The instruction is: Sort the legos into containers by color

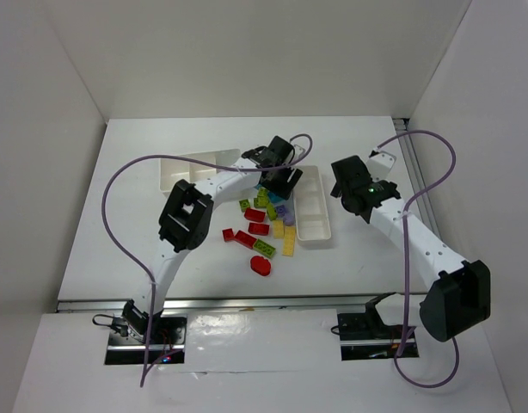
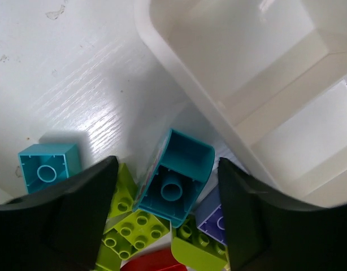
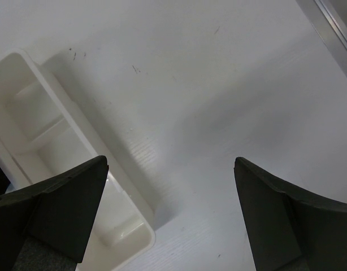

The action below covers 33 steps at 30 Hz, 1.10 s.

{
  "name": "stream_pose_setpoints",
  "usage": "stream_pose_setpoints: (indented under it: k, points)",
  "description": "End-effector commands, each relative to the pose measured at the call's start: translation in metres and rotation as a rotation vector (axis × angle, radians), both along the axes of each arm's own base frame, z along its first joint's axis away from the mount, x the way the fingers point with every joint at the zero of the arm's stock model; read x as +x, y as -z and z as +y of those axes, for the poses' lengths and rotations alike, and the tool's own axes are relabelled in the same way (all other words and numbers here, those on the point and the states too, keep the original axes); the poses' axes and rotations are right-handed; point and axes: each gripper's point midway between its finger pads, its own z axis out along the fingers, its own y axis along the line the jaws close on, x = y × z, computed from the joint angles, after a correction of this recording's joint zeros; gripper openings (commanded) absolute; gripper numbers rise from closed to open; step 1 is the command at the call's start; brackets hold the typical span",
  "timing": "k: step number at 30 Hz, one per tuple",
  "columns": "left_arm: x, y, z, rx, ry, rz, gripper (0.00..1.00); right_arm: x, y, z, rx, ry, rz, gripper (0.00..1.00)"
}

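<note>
Reaching across the white table (image 1: 144, 241), the left arm (image 1: 204, 194) holds the left gripper (image 1: 279, 185) over the far end of a loose pile of legos (image 1: 268, 228) in the overhead view, where the spread of its jaws cannot be told. The pile lies between the wider tray (image 1: 191, 168) at the far left and the narrower tray (image 1: 314, 206), just beside the latter's left wall. Red bricks (image 1: 245, 237), yellow bricks (image 1: 288, 241) and the flat red oval piece (image 1: 260, 265) lie at its near edge. The right gripper (image 1: 340, 181) hangs to the right of the narrower tray, apart from the pile. In the left wrist view, the black fingers (image 2: 77, 220) stand wide apart with nothing gripped. An upturned teal brick (image 2: 176, 180) lies between them, hollow side up, with a clear gap on its left; contact on its right cannot be told. Lime green bricks (image 2: 131, 234) and a lilac brick (image 2: 210, 217) crowd its near side, a second teal brick (image 2: 49, 166) sits on the table to the left, and the divided tray wall runs close along the far right. In the right wrist view, the fingers (image 3: 60, 209) are spread wide and empty above bare tabletop, the narrower tray lying at the left, partly behind the left finger.
</note>
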Motion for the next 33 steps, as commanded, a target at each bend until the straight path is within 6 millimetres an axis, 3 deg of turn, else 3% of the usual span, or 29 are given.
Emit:
stream_pose_setpoints:
  k: [1, 5, 9, 11, 14, 16, 21, 25, 29, 31, 33]
  points:
    - [0.001, -0.004, 0.000, 0.020, -0.005, -0.022, 0.84, 0.007, -0.020, -0.004, -0.014, 0.019, -0.046, 1.00]
    - [-0.004, -0.009, 0.002, 0.022, 0.008, -0.016, 0.80, 0.013, -0.022, -0.001, -0.016, 0.019, -0.040, 1.00]
    - [-0.007, -0.018, 0.000, -0.002, 0.011, -0.015, 0.56, 0.023, -0.029, 0.003, -0.020, 0.019, -0.031, 1.00]
    - [-0.012, -0.016, 0.001, -0.003, 0.006, 0.009, 0.39, 0.028, -0.031, 0.001, -0.038, 0.015, -0.008, 1.00]
    - [-0.005, -0.036, -0.002, -0.016, -0.009, -0.018, 0.21, 0.035, -0.032, 0.002, -0.056, 0.014, -0.002, 1.00]
    - [0.002, -0.058, 0.002, -0.009, -0.042, -0.056, 0.16, 0.041, -0.042, 0.002, -0.069, 0.006, -0.016, 1.00]
    - [0.006, -0.151, 0.020, -0.059, -0.143, -0.204, 0.00, 0.053, -0.052, 0.008, -0.061, -0.012, -0.043, 1.00]
    - [0.012, -0.178, 0.074, -0.060, -0.348, -0.214, 0.00, 0.062, -0.051, 0.010, -0.057, -0.027, -0.034, 1.00]
    - [0.013, -0.163, 0.123, -0.035, -0.480, -0.145, 0.00, 0.070, -0.044, 0.017, -0.039, -0.043, -0.029, 1.00]
    - [0.017, -0.146, 0.147, -0.039, -0.567, -0.096, 0.00, 0.072, -0.044, 0.021, -0.021, -0.056, -0.032, 1.00]
    - [0.019, -0.135, 0.157, -0.051, -0.593, -0.059, 0.00, 0.073, -0.038, 0.022, -0.024, -0.056, -0.022, 1.00]
